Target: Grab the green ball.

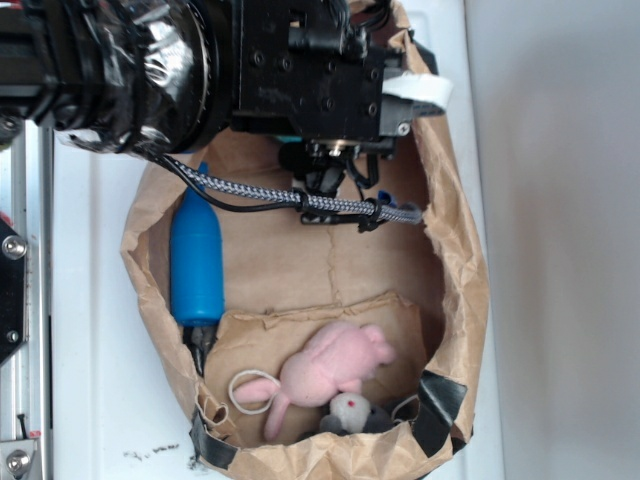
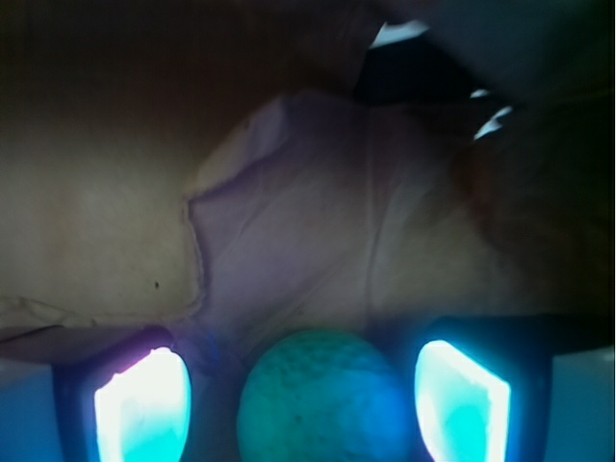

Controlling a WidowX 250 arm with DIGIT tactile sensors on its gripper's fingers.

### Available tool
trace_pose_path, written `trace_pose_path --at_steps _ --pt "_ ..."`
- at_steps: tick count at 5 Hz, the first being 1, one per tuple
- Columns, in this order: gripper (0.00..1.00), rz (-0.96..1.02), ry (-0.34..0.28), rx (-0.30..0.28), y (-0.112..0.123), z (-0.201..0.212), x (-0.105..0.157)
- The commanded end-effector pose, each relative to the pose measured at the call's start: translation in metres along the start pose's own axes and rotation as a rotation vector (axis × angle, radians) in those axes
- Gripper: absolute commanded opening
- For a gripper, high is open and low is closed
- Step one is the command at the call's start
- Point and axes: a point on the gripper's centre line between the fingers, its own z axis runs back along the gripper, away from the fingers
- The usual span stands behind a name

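Exterior view: black arm comes in from 10 o'clock, its gripper (image 1: 335, 165) reaching down into a crumpled brown paper bag (image 1: 455, 240) lying on the white desk (image 1: 100, 330). A braided grey cable (image 1: 300, 200) crosses the bag below the wrist. Blue bottle (image 1: 196, 262) lies along the bag's wall at 9 o'clock. Pink plush toy (image 1: 330, 375) sits at 6 o'clock, a small grey plush (image 1: 352, 412) touching it just below, a white rubber band (image 1: 252, 390) beside it at 8 o'clock. Black tape (image 1: 440, 405) patches the bag rim at 5 o'clock. Green ball barely visible here, mostly hidden under the gripper. Wrist view: green ball (image 2: 322, 399) at 6 o'clock, sitting between the two fingers (image 2: 144, 409), on the brown paper floor of the bag. Fingers are spread apart with a dark gap on each side of the ball, not touching it as far as shows. Paper folds fill 12 o'clock.
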Motion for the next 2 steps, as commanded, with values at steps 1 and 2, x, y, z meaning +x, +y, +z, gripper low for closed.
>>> trace_pose_path --at_steps 1,2 --pt "0.00 0.008 -0.051 0.026 -0.0033 0.0115 0.0027" --pt "0.00 0.023 -0.078 0.009 0.0002 0.0204 0.0016"
